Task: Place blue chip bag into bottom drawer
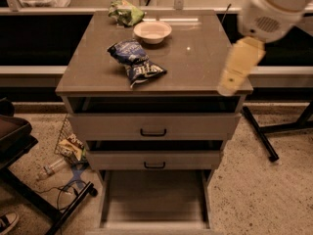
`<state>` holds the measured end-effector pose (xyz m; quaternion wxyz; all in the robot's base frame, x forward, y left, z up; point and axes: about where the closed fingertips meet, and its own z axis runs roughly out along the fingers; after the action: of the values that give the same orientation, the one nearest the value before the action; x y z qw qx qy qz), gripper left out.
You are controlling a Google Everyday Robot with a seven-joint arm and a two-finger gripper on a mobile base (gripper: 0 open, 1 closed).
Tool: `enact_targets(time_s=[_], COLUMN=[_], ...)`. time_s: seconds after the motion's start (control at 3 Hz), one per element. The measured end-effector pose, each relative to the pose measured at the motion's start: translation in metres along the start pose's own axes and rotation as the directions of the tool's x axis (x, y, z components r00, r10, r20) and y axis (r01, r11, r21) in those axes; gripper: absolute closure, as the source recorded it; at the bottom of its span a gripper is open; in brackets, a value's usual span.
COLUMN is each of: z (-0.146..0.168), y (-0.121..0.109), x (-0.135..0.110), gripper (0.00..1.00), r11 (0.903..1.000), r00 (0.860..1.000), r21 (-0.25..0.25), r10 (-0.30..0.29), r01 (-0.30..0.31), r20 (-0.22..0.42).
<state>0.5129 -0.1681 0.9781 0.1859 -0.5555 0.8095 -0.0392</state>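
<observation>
Tool (234, 77) above cabinet top (195, 58), right edge

Pincer (239, 66) blurred at cabinet (195, 67) edge

Countertop (195, 58): blue chip bag (136, 62), bowl (152, 32), wrapper (125, 12); pincer (238, 65) right.

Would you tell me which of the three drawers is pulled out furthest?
The bottom drawer, its floor exposed; the top drawer and middle drawer barely protrude. The gripper hovers by the cabinet's right edge.
</observation>
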Motion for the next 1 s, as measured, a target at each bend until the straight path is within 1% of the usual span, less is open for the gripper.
enact_targets(time_s=[0.33,0.67,1.0], z=[0.025,0.047,0.049], y=[-0.028,-0.048,-0.048], x=[-0.043,-0.086,-0.087], gripper=[0.00,0.00,0.00], r11=[0.9986,0.9984,0.9978], r00=[0.998,0.993,0.992], r21=[0.002,-0.004,-0.006], r10=[0.052,0.057,0.066], r01=[-0.052,-0.057,-0.065], r20=[0.040,0.099,0.104])
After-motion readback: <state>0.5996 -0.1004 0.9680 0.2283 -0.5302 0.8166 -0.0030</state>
